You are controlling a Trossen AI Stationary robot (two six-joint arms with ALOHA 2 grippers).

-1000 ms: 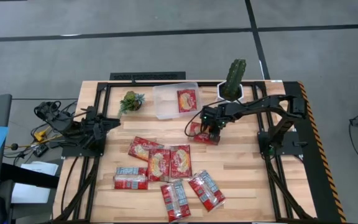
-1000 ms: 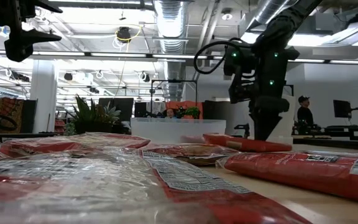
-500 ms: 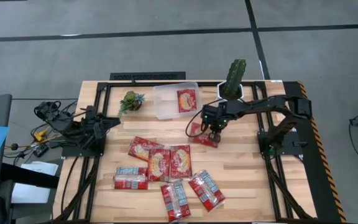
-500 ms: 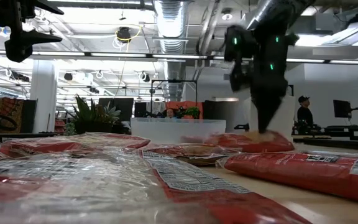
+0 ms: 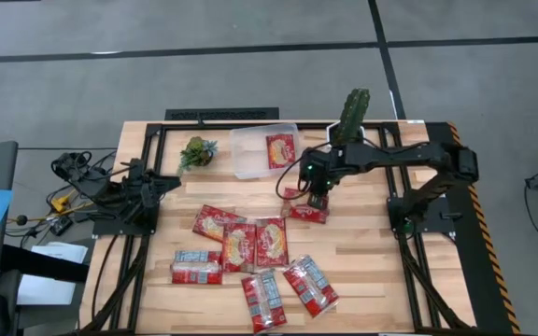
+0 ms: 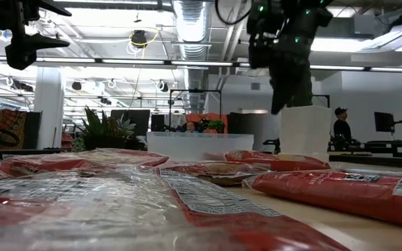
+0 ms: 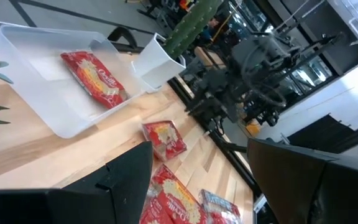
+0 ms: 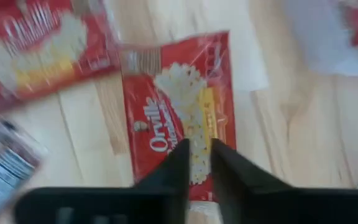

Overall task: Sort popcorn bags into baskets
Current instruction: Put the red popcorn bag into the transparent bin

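My right gripper (image 5: 314, 189) hangs above one red popcorn bag with a cream-yellow picture (image 5: 306, 209), which lies flat on the table. In the low view the right gripper (image 6: 280, 106) is well clear of that bag (image 6: 278, 160). In the right wrist view its fingertips (image 8: 197, 155) stand almost together over the bag (image 8: 179, 112). The clear tub (image 5: 250, 154) holds one bag (image 5: 280, 149). Several more bags (image 5: 250, 245) lie toward the near edge. My left gripper (image 7: 210, 180) is open, parked at the table's left side.
A white pot with a cactus (image 5: 348, 131) stands right of the tub, close behind the right arm. A small green plant (image 5: 197, 151) sits left of the tub. Bare wood (image 5: 372, 252) shows on the table's right half, near the bags.
My right gripper first went down onto the bag, whose near part bulged up, then rose well clear of it and shifted a little toward the tub. The bag stayed on the table and lies flat again.
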